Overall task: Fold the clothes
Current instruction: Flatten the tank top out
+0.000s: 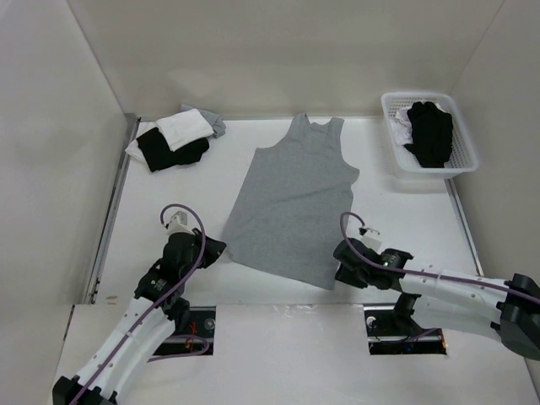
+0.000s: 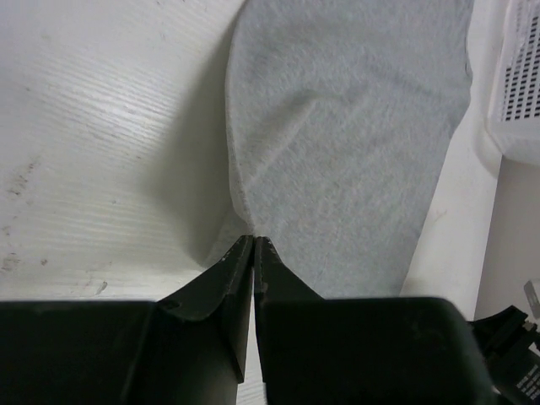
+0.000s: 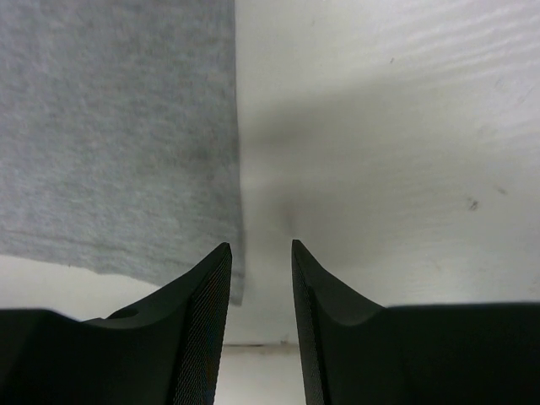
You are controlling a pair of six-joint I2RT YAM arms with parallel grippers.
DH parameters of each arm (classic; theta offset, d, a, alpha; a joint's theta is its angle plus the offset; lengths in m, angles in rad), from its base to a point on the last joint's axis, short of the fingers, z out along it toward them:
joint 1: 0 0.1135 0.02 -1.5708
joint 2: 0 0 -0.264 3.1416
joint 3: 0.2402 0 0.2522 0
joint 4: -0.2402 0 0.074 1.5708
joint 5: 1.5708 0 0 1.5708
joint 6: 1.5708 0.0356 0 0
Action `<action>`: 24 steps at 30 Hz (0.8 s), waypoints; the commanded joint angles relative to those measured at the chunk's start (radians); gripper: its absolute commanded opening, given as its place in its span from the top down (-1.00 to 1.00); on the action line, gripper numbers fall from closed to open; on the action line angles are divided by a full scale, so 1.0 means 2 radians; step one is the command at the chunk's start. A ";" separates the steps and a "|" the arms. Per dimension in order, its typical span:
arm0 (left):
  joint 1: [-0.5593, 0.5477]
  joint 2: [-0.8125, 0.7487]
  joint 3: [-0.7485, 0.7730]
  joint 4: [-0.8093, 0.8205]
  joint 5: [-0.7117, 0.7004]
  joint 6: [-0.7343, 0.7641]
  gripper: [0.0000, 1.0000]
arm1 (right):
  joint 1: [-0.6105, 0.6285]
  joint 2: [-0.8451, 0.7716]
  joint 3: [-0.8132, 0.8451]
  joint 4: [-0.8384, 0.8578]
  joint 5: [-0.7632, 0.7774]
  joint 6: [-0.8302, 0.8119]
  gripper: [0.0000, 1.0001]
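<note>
The clothes, a grey sleeveless tank top (image 1: pixel 295 198), lie spread flat mid-table with the neck toward the far wall. My left gripper (image 1: pixel 213 249) is at the near left hem corner. In the left wrist view its jaws (image 2: pixel 254 240) are pressed together, with the edge of the grey fabric (image 2: pixel 354 152) drawn up into the tips. My right gripper (image 1: pixel 342 272) is at the near right hem corner. It stands open (image 3: pixel 260 246) just above the table, and the corner of the tank top (image 3: pixel 118 126) lies beside its left finger, with nothing between the fingers.
A white basket (image 1: pixel 426 95) holding a black garment (image 1: pixel 430 131) stands at the back right. A pile of black and white folded pieces (image 1: pixel 173 139) lies at the back left. White walls close in the table on three sides.
</note>
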 commanded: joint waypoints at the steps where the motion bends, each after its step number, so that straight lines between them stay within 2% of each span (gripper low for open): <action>1: -0.008 -0.008 -0.003 0.041 0.019 0.011 0.93 | 0.028 0.007 0.010 -0.004 -0.021 0.053 0.23; 12: -0.013 -0.003 -0.007 0.049 0.025 0.009 0.93 | 0.071 -0.003 -0.045 0.040 -0.042 0.120 0.38; 18: -0.009 -0.010 0.008 0.036 0.028 0.013 0.94 | 0.082 -0.017 -0.058 0.070 -0.030 0.138 0.95; 21: -0.011 -0.063 0.032 -0.013 0.036 0.017 0.98 | 0.135 -0.034 -0.027 0.020 -0.021 0.151 1.00; 24: -0.029 -0.131 0.082 -0.088 0.015 0.023 0.98 | 0.232 -0.047 0.016 -0.036 -0.009 0.191 1.00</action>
